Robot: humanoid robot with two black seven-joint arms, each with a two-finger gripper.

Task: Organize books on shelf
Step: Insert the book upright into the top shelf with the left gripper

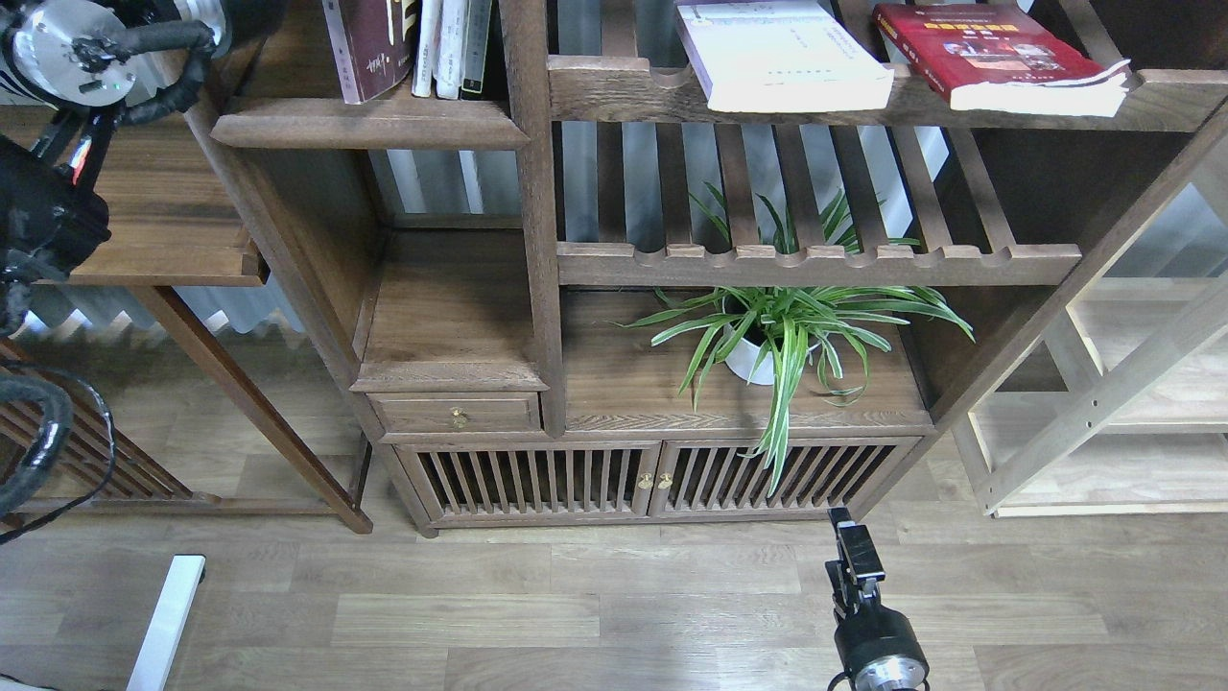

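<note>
Maroon book (369,48) near upright on shelf (369,123), leaning toward standing books (451,46). Left gripper partly in frame at top left. Right gripper (854,557) low, idle; grip unclear.

The shelf (369,125) is matt, open-grained dark wood. The maroon book (369,48) has a smooth, slightly glossy paper cover. The floor (576,605) is pale wood-look plank.

Probably a home living room: walnut bookcase (537,288), potted plant (777,336), wood-plank floor (576,605).
</note>
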